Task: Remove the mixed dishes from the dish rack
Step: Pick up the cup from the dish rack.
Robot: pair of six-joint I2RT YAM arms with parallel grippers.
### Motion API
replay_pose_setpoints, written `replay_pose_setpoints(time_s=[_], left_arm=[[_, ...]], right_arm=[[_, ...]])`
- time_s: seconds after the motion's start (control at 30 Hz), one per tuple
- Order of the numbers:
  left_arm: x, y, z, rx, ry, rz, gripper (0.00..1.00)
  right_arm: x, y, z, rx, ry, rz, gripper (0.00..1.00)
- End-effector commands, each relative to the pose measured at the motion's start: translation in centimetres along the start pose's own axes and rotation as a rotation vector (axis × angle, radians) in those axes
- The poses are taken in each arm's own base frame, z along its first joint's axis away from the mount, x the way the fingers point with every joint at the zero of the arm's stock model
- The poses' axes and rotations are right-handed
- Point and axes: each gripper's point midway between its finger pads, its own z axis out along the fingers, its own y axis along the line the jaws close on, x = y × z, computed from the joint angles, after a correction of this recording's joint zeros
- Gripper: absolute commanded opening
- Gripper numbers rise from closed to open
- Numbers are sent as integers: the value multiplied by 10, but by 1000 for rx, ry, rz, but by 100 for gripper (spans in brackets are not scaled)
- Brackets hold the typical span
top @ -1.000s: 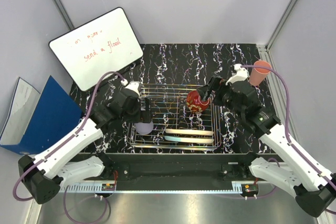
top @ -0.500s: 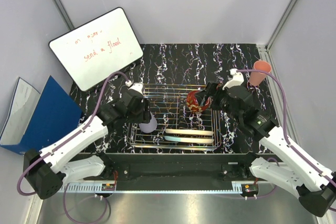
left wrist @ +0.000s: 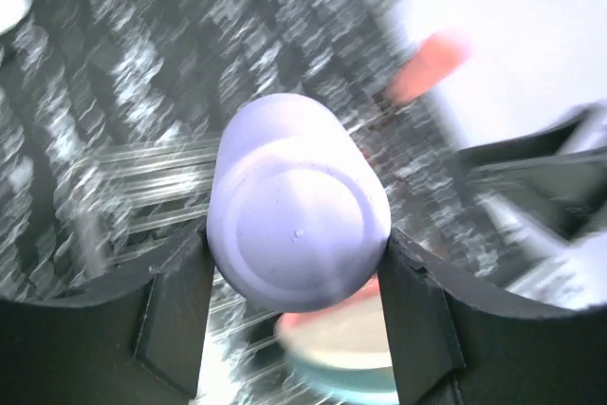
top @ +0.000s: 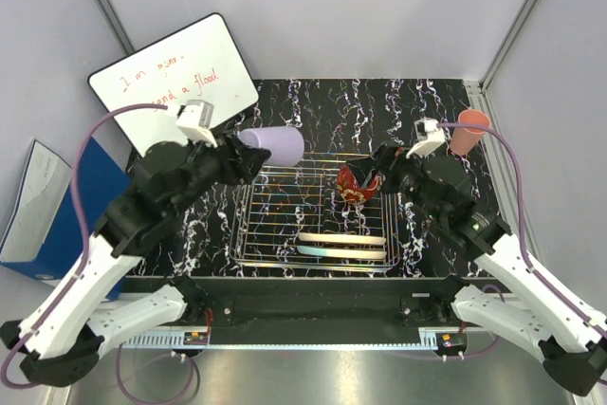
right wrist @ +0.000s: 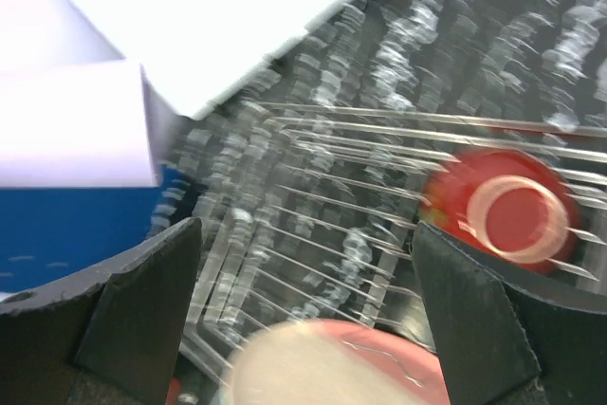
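Holding the lavender cup (top: 276, 144) in the air near the far-left corner of the dish rack (top: 248, 255), the left tool (left wrist: 296, 282) pinched the cup's sides, with the base facing its wrist camera.

The right tool (right wrist: 305, 244) stood spread wide and gripped nothing, just beside the red bowl (top: 354, 183) in the rack's far-right part. Two plates, pink (top: 341, 238) and light blue (top: 334, 251), stood on edge along the rack's near side. The salmon cup (top: 469, 132) sat on the table (top: 322, 106), outside the rack at far right.
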Motion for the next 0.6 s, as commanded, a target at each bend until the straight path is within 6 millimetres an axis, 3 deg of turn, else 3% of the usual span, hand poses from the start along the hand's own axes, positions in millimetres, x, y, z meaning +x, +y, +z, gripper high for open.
replay_pose_setpoints(time_s=[0.0,0.03,0.13,0.17,0.2,0.27,0.57], left_arm=[[-27,-49,-8,302,-169,-70,0],[-41,-69,-18,419,-230,-85,0],[-39,-83,-13,543,-208,-156,0],[-38,-79,-1,546,-192,-176,0],[-37,-90,-5,638,-178,-213,0],[-37,-89,4,675,-173,-259,0],[-41,-102,4,776,-166,-310,0]], right_arm=[[-43,62,-28,-322,-187,89,97],[-46,66,-32,-352,-201,112,96],[-52,87,-47,-472,-214,138,93],[-59,94,-52,-511,-234,144,92],[-60,99,-55,-534,-229,153,92],[-61,109,-59,-584,-214,152,92],[-56,121,-46,-629,-173,159,91]])
